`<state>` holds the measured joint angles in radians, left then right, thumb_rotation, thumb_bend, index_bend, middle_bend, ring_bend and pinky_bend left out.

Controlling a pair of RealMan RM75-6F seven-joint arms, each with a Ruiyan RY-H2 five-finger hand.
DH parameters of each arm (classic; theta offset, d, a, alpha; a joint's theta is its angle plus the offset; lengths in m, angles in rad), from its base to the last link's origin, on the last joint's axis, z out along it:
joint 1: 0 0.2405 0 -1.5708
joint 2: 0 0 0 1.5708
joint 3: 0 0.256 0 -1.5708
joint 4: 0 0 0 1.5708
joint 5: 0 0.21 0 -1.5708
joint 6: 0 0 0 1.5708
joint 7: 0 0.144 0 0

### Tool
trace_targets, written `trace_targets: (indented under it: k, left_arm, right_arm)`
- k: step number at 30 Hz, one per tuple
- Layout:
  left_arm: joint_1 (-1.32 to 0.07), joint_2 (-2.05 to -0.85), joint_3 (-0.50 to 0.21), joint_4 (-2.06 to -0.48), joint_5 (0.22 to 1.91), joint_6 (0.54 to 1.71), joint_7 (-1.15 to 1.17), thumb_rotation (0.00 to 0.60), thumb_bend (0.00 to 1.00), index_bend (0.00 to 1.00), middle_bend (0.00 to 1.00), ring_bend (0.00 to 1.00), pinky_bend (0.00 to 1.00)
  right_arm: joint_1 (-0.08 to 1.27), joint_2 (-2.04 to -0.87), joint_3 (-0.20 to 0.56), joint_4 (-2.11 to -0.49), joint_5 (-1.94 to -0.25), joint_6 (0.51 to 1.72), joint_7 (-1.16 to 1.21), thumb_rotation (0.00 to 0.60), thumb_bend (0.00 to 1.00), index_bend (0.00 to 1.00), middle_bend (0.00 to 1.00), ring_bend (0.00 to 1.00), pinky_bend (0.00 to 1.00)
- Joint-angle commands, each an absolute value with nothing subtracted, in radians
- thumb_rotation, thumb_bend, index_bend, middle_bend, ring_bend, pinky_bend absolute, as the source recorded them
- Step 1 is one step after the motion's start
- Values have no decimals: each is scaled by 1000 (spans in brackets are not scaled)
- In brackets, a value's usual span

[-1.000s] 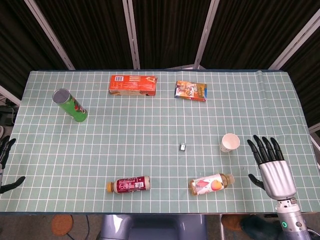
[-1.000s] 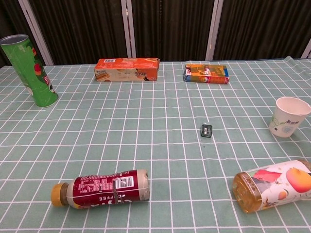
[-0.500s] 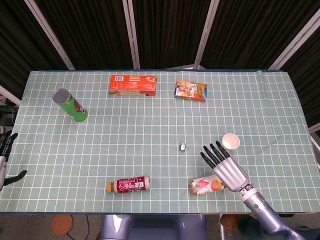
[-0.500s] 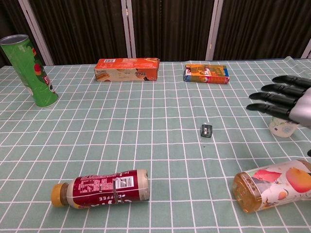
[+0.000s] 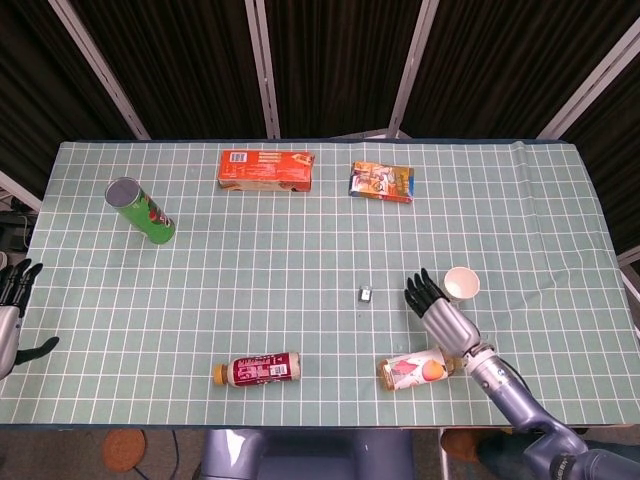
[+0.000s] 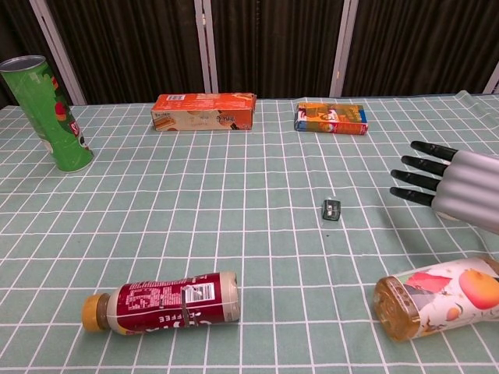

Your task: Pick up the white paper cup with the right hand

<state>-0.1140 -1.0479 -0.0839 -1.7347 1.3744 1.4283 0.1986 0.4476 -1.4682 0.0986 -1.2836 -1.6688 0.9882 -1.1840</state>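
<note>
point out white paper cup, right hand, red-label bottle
white paper cup (image 5: 461, 283), head view, on its open rim.
right hand (image 5: 441, 315), head view, on the silver back of the hand.
red-label bottle (image 6: 168, 301), chest view, on the middle of its label.

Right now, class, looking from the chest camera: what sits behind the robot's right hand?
The white paper cup stands there, upright on the table, seen only from the head view. From the chest view the right hand covers it completely.

The robot's silver right hand (image 6: 460, 183) comes in from the right with black fingers (image 6: 423, 146) spread, hovering above the green checked desk (image 6: 234, 241), right of the small dark clip (image 6: 331, 209) and above the lying peach-label bottle (image 6: 437, 298).
</note>
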Motion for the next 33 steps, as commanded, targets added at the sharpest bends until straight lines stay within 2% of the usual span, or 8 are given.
trace_targets:
  k: [1, 10, 14, 15, 18, 21, 28, 33]
  left_arm:
    - [-116, -1049, -83, -1736, 1374, 1426, 202, 600, 0, 0, 0, 0, 0]
    - [-120, -1055, -83, -1731, 1368, 1425, 208, 600, 0, 0, 0, 0, 0]
    - [-122, -1056, -82, -1730, 1365, 1421, 208, 600, 0, 0, 0, 0, 0]
    - [-123, -1056, -82, -1730, 1364, 1420, 208, 600, 0, 0, 0, 0, 0]
    - [-124, -1056, -81, -1729, 1363, 1417, 207, 600, 0, 0, 0, 0, 0]
    - [-125, -1055, -81, -1730, 1361, 1415, 205, 600, 0, 0, 0, 0, 0]
    - [-126, -1051, -78, -1732, 1362, 1412, 199, 600, 0, 0, 0, 0, 0]
    - [-127, -1046, -76, -1737, 1362, 1409, 192, 600, 0, 0, 0, 0, 0]
  right_arm:
    - [453, -1497, 113, -1221, -1621, 980, -1257, 600, 0, 0, 0, 0, 0]
    - [465, -1529, 92, -1112, -1597, 988, -1284, 600, 0, 0, 0, 0, 0]
    - [481, -1537, 70, -1072, -1621, 1003, -1220, 600, 16, 63, 46, 0, 6]
    - [485, -1538, 64, -1065, -1629, 1007, -1200, 600, 36, 84, 74, 0, 20]
    - [498, -1541, 45, -1039, -1661, 1028, -1138, 600, 159, 172, 215, 28, 149]
    - [513, -1546, 23, -1001, -1706, 1067, -1063, 600, 240, 238, 317, 128, 263]
    - [530, -1551, 11, -961, -1744, 1140, -906, 600, 245, 280, 354, 166, 326]
    - [530, -1541, 73, -1069, -1651, 1160, -639, 600, 240, 287, 356, 169, 342]
